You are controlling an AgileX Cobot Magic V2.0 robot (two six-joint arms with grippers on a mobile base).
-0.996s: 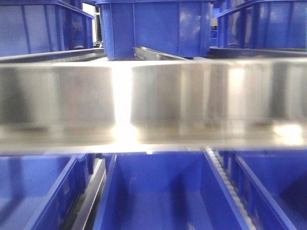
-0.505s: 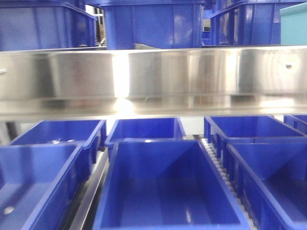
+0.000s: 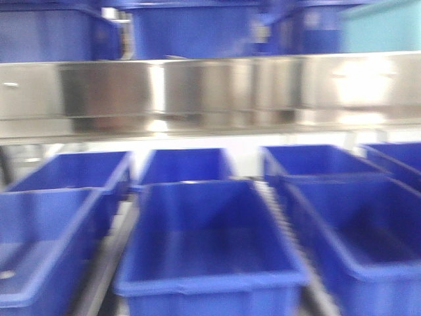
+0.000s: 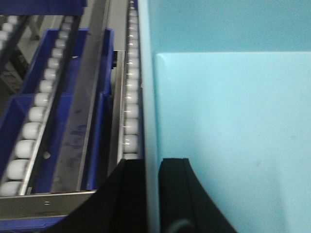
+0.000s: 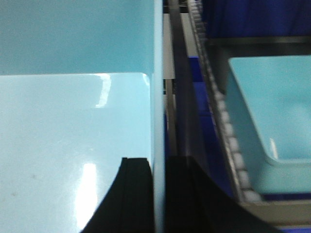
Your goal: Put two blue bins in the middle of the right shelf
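**Item: cyan bin** [image 4: 228, 136], held between both arms. Open top, nothing in it, glossy floor. Its long axis runs straight away from the wrists, parallel to the roller lanes.

**Left end effector** [image 4: 151, 166]: pinching the bin's left wall, one finger inside and one outside. The bin body lies to its right.

**Right end effector** [image 5: 158, 162]: pinching the bin's right wall the same way. The bin body [image 5: 73, 136] lies to its left. Neither arm is nearer, since each grips an opposite long side near the close end.

**Left of the bin:** a roller track [image 4: 130, 107] sits just beside the wall. Beyond it is a steel rail [image 4: 85, 107], with dark blue bins [image 4: 29, 111] lower down.

**Right of the bin:** a dark rail [image 5: 180, 87] sits just beside the wall, then another roller track [image 5: 214, 87]. Beyond that a second bin [image 5: 272, 111], also cyan, rests on its own lane.

**Front view (blurred):** a steel beam [image 3: 210, 92] runs above rows of dark blue bins [image 3: 210, 237]. The cyan patch at upper right [image 3: 381, 26] is probably the second cyan bin, above beam level.

**Handling note:** side room is slight on both flanks, so travel likely has to follow the bin's long axis. Any yaw risks the walls catching a rail. The way ahead of the bin's far wall is hidden.
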